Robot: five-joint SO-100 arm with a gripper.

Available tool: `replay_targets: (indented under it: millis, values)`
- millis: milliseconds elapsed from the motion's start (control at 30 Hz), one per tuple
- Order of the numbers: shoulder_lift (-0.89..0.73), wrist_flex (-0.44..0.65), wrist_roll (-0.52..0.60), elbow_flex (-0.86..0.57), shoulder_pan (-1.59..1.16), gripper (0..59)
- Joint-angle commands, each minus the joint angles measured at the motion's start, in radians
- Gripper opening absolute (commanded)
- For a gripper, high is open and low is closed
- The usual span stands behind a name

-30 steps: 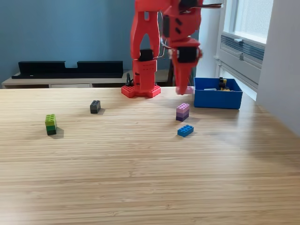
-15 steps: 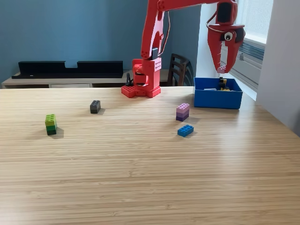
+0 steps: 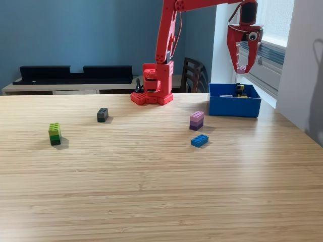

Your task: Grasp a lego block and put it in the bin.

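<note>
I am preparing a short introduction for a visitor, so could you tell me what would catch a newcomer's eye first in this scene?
The bright red arm rises from the table's far edge, its gripper hanging nearly closed above the blue bin at the exterior view's right. Next come the loose blocks on the wooden table: a green stack at the left, a dark grey block, a purple stack and a blue block.

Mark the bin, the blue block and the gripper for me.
bin [image 3: 234,107]: exterior view, on its front wall.
blue block [image 3: 200,140]: exterior view, on its studded top.
gripper [image 3: 243,69]: exterior view, between the fingertips, above the bin.
</note>
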Motion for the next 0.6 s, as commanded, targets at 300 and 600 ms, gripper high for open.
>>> replay_targets:
  millis: [300,600]
  values:
    - [0.02,0.017,-0.014,-0.028,-0.012,17.8]
    - [0.034,0.017,0.041,-0.026,0.169,0.1]
